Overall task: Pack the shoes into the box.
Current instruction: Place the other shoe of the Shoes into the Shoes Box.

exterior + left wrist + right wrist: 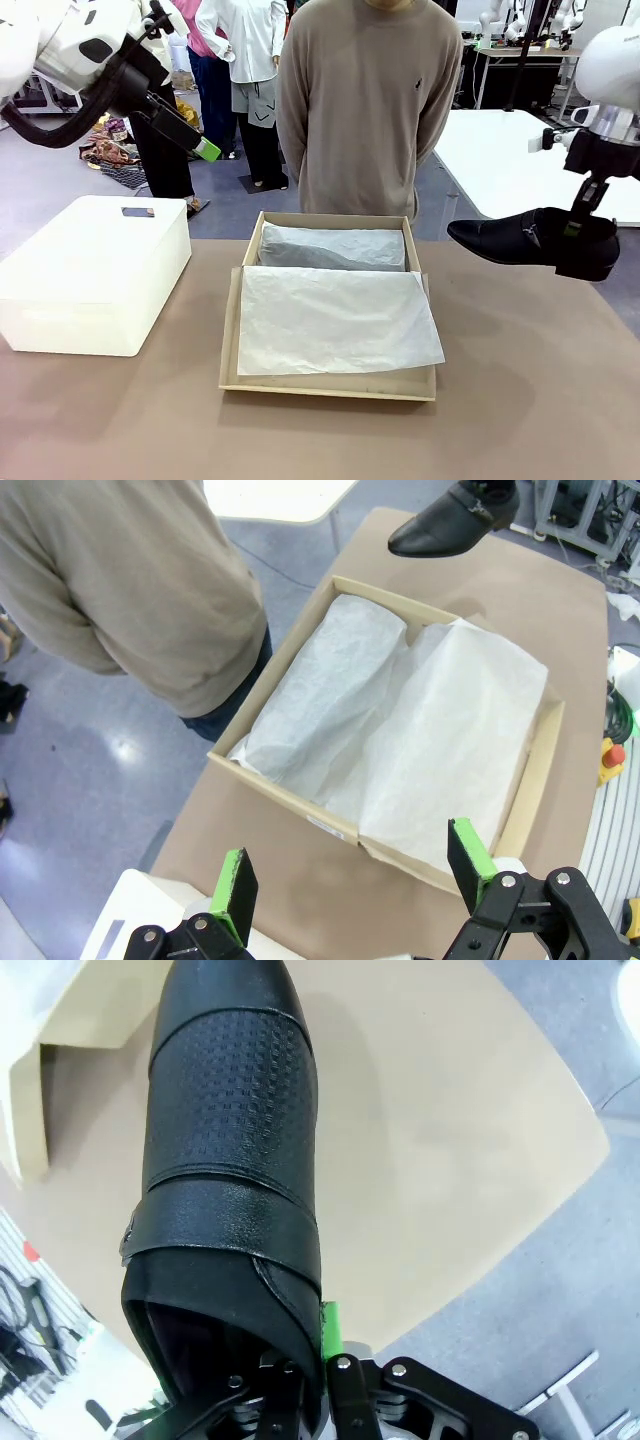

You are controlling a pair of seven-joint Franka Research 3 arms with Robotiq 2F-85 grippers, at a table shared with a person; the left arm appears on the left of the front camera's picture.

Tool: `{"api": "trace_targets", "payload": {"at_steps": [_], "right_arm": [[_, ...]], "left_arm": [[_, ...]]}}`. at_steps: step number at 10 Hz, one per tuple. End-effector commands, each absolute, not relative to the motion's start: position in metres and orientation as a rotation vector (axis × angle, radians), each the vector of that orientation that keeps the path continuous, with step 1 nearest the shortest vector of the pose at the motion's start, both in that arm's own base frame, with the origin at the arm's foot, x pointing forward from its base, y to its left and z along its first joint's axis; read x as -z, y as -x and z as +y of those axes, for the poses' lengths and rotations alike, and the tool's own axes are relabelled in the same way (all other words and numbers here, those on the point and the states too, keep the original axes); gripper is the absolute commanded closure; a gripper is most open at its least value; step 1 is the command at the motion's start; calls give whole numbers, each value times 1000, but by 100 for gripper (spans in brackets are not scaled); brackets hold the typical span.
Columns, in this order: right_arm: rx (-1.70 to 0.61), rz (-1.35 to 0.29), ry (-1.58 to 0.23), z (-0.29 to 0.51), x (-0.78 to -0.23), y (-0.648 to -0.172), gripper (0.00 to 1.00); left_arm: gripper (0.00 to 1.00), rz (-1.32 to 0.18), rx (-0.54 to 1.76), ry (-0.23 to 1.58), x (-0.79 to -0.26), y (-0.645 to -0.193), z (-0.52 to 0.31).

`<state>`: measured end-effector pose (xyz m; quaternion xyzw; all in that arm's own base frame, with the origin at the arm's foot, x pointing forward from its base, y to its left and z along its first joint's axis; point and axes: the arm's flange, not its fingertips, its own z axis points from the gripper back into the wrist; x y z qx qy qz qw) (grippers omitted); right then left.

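— Right gripper (575,226)?
— Clamped on a black shoe (515,238) at the heel, held in mid-air just right of the box (330,385) (open, tissue (335,320) inside).
— Left gripper (352,865)?
— Spread wide, holding nothing, up high.

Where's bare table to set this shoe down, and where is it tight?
Widest bare stretch: brown tabletop right of the tan cardboard shoebox, below the glossy black leather shoe in the right hand. Also the near strip before the box. Tight: the gap between box and white plastic bin; white tissue paper fills the box.
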<state>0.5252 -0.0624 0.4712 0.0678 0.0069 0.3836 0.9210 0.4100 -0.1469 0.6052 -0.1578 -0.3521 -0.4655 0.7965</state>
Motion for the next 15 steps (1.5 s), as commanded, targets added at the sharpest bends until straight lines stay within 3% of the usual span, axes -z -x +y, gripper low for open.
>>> {"api": "trace_targets", "payload": {"at_steps": [1, 2, 3, 8, 15], "right_arm": [[-776, -7, -142, -53, -486, -524, 100], [-859, -71, -114, -53, -488, -519, 100], [-783, 11, -139, -60, -476, -524, 100], [-794, 13, -140, -59, -470, -525, 100], [-224, -66, -40, 37, -522, -518, 100]], "left_arm": [[0, -769, 1016, 361, -605, -411, -144], [0, -769, 1016, 361, -605, -411, -144], [0, -769, 1016, 361, -605, -411, -144], [0, -769, 1016, 361, -605, -411, -144], [0, -769, 1016, 361, -605, -411, -144]]}}
